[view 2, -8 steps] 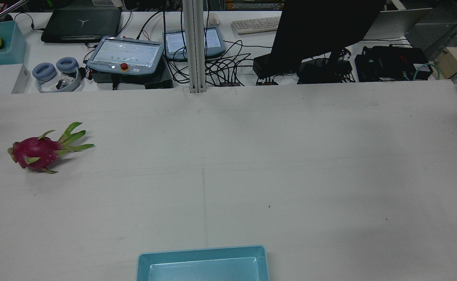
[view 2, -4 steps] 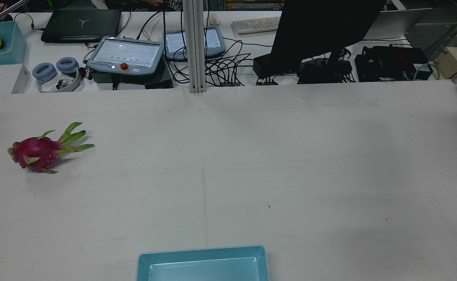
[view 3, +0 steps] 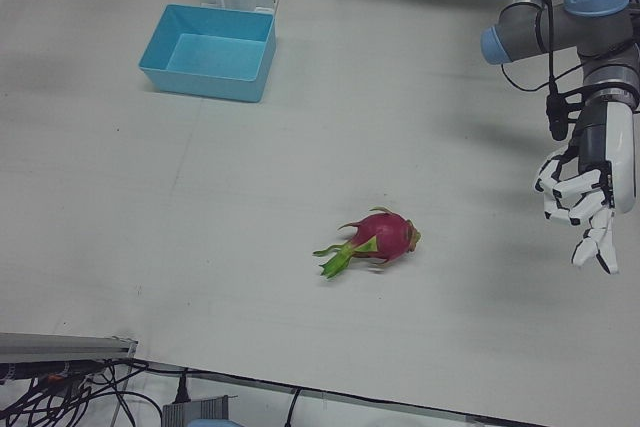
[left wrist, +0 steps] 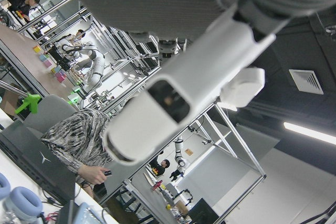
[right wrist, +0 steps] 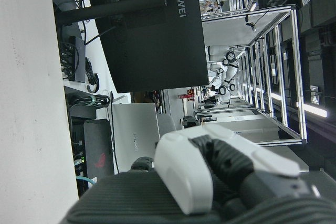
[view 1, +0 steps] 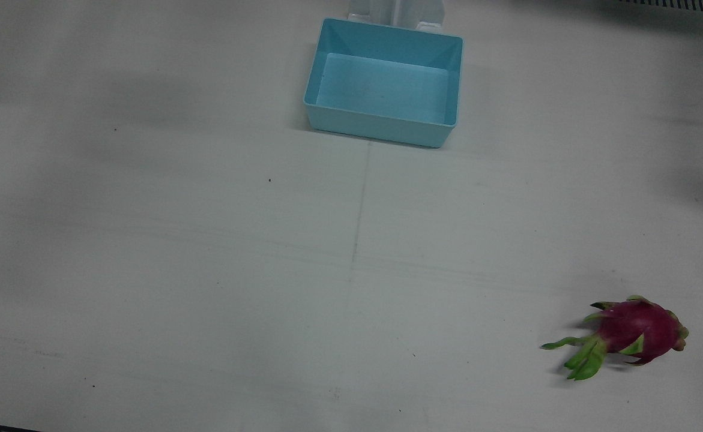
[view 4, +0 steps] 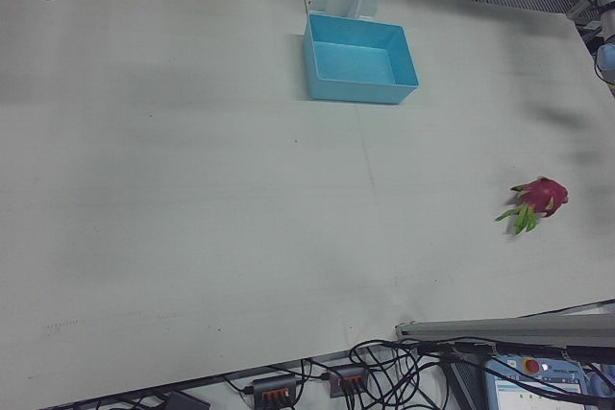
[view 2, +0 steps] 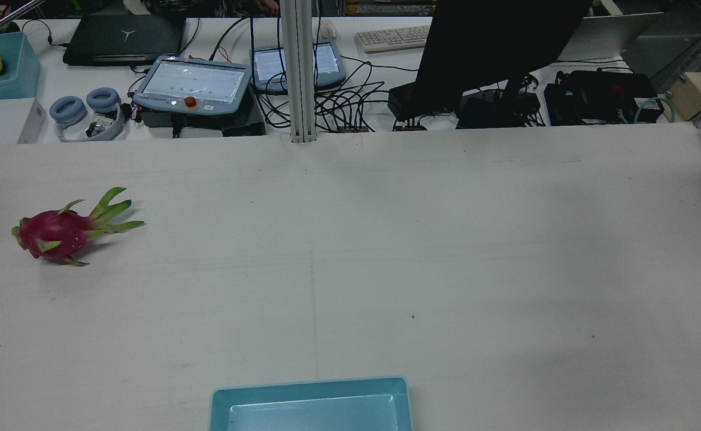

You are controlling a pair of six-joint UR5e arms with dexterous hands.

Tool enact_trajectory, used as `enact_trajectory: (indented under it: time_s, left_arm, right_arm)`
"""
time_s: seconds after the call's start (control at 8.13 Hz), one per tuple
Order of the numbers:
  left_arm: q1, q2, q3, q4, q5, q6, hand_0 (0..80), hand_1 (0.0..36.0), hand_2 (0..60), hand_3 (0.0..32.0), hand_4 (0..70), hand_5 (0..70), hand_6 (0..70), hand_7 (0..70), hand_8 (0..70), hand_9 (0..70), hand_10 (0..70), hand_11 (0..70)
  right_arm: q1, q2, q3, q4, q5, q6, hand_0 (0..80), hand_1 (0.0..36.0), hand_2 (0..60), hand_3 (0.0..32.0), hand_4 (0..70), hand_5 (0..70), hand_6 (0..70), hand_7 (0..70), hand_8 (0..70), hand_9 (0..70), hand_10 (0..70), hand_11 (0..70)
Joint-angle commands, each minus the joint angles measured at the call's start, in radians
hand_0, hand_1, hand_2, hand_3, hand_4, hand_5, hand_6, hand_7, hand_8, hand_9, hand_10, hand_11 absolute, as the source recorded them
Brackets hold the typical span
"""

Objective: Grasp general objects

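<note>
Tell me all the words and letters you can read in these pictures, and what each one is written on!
"HUAWEI" on the back of the black monitor, seen sideways in the right hand view.
A pale Y-shaped logo, no letters, on the closed black laptop.
Dark letters on the white box at the rear view's left edge: cut off and too blurred to read.
Text on the two tablet screens: too small to read.

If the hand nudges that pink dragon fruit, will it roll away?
Probably a little: the dragon fruit has a rounded body lying on its side on the flat table. Its green leafy tips stick out and would likely stop a full roll; they look bendable.
</note>
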Motion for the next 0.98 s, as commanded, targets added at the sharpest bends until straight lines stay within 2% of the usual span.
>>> enact_trajectory:
  time_s: [0.0,0.12,0.25,0.37,0.49,0.61,0.74,0.86]
  left_arm:
    - [0.0,0.003,-0.073,0.126,0.085,0.281,80.0,36.0,60.0,0.0,40.9,70.0,23.1,60.5,3.6,10.7,0.0,0.0]
    - [0.0,0.003,-0.161,0.246,0.132,0.382,80.0,36.0,60.0,0.0,19.9,70.0,7.1,43.8,0.5,7.3,0.0,0.0]
    - [0.0,0.01,-0.233,0.349,0.146,0.477,80.0,36.0,60.0,0.0,7.1,70.0,0.0,29.3,0.0,4.4,0.0,0.0]
    - [0.002,0.02,-0.267,0.4,0.159,0.516,80.0,36.0,60.0,0.0,1.9,69.1,0.0,26.7,0.0,3.9,0.0,0.0]
    - [0.003,0.02,-0.278,0.412,0.203,0.55,80.0,36.0,60.0,1.0,0.4,70.0,0.0,30.1,0.0,4.6,0.0,0.0]
    - [0.005,0.021,-0.287,0.425,0.255,0.607,80.0,36.0,60.0,9.2,0.0,54.6,0.0,24.4,0.0,3.4,0.0,0.0]
    - [0.018,0.021,-0.287,0.44,0.259,0.618,80.0,36.0,60.0,13.4,0.0,39.9,0.0,20.4,0.0,2.6,0.0,0.0]
    - [0.037,0.021,-0.287,0.46,0.248,0.647,80.0,36.0,60.0,12.8,0.0,38.6,0.0,21.2,0.0,2.8,0.0,0.0]
  right_arm:
    - [0.0,0.0,0.0,0.0,0.002,0.0,0.0,0.0,0.0,0.0,0.0,0.0,0.0,0.0,0.0,0.0,0.0,0.0]
    - [0.0,0.0,0.0,0.0,0.0,0.0,0.0,0.0,0.0,0.0,0.0,0.0,0.0,0.0,0.0,0.0,0.0,0.0]
    - [0.0,0.0,0.0,0.0,0.0,0.0,0.0,0.0,0.0,0.0,0.0,0.0,0.0,0.0,0.0,0.0,0.0,0.0]
    - [0.0,0.0,0.0,0.0,0.0,0.0,0.0,0.0,0.0,0.0,0.0,0.0,0.0,0.0,0.0,0.0,0.0,0.0]
    - [0.0,-0.002,0.0,0.0,0.0,0.0,0.0,0.0,0.0,0.0,0.0,0.0,0.0,0.0,0.0,0.0,0.0,0.0]
    - [0.0,0.0,0.0,0.0,0.002,0.0,0.0,0.0,0.0,0.0,0.0,0.0,0.0,0.0,0.0,0.0,0.0,0.0]
    - [0.0,0.0,0.0,0.0,0.0,0.0,0.0,0.0,0.0,0.0,0.0,0.0,0.0,0.0,0.0,0.0,0.0,0.0]
    - [0.0,0.0,0.0,0.0,0.0,0.0,0.0,0.0,0.0,0.0,0.0,0.0,0.0,0.0,0.0,0.0,0.0,0.0]
